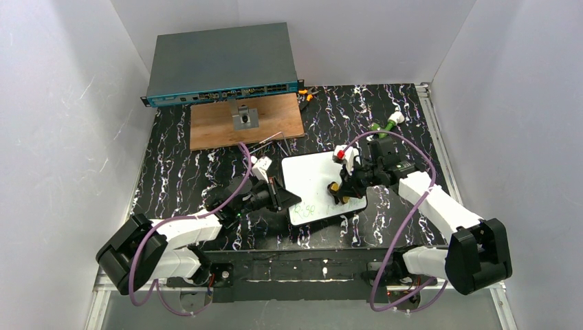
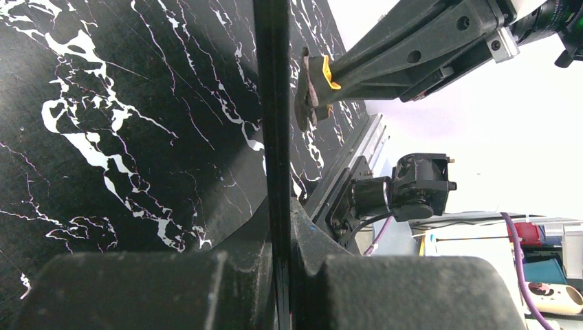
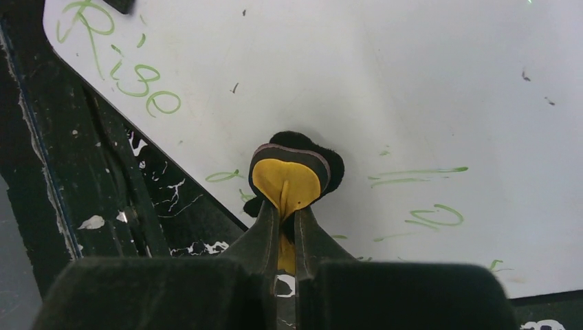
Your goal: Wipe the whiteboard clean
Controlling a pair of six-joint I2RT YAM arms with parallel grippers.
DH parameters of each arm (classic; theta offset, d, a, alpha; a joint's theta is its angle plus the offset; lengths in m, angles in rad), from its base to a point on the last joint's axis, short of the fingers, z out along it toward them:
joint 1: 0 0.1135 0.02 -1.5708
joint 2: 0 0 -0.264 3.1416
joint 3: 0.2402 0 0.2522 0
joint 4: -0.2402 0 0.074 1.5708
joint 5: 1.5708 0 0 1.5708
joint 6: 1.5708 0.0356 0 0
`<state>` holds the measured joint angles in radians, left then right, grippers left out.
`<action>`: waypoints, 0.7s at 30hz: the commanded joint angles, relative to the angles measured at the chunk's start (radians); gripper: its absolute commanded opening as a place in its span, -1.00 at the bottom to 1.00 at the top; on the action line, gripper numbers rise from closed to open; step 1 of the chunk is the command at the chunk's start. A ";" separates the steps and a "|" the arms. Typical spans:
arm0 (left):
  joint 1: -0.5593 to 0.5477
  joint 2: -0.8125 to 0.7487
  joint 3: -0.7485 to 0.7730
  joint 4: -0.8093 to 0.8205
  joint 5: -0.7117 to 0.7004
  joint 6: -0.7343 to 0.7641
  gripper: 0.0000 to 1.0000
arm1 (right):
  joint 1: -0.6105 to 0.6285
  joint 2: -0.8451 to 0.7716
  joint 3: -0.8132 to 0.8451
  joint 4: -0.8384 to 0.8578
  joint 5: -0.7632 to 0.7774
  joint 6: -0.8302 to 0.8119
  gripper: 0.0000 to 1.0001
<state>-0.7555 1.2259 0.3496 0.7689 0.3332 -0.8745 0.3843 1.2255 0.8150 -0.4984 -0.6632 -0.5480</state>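
A small white, black-rimmed whiteboard [image 1: 313, 175] with green writing sits near the middle of the black marbled desk [image 1: 179, 172], toward its near edge. The left tool [image 1: 280, 196] is clamped on its left rim, while the right tool [image 3: 285, 218] is clamped on a yellow-and-black eraser pad [image 3: 287, 179] held just off its surface.

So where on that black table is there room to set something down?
Left, between wooden panel and left arm; at the back, between panel and green marker. Crowded: the middle, where right arm and left meet at the whiteboard.
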 commanded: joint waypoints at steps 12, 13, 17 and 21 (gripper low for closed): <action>0.004 -0.035 -0.001 0.117 0.012 0.012 -1.00 | -0.131 -0.009 0.008 0.075 0.108 0.051 -0.97; 0.004 -0.035 -0.001 0.119 0.012 0.012 -1.00 | -0.128 -0.012 0.006 0.056 0.065 0.037 -0.97; 0.005 -0.034 -0.003 0.122 0.013 0.011 -1.00 | -0.074 -0.026 0.000 -0.027 -0.078 -0.055 -0.97; 0.005 -0.032 -0.001 0.124 0.012 0.010 -1.00 | -0.026 -0.025 0.000 -0.062 -0.103 -0.091 -0.97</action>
<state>-0.7547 1.2259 0.3389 0.7841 0.3340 -0.8753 0.3210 1.2247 0.8146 -0.4992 -0.6640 -0.5701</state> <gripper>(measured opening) 0.043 0.086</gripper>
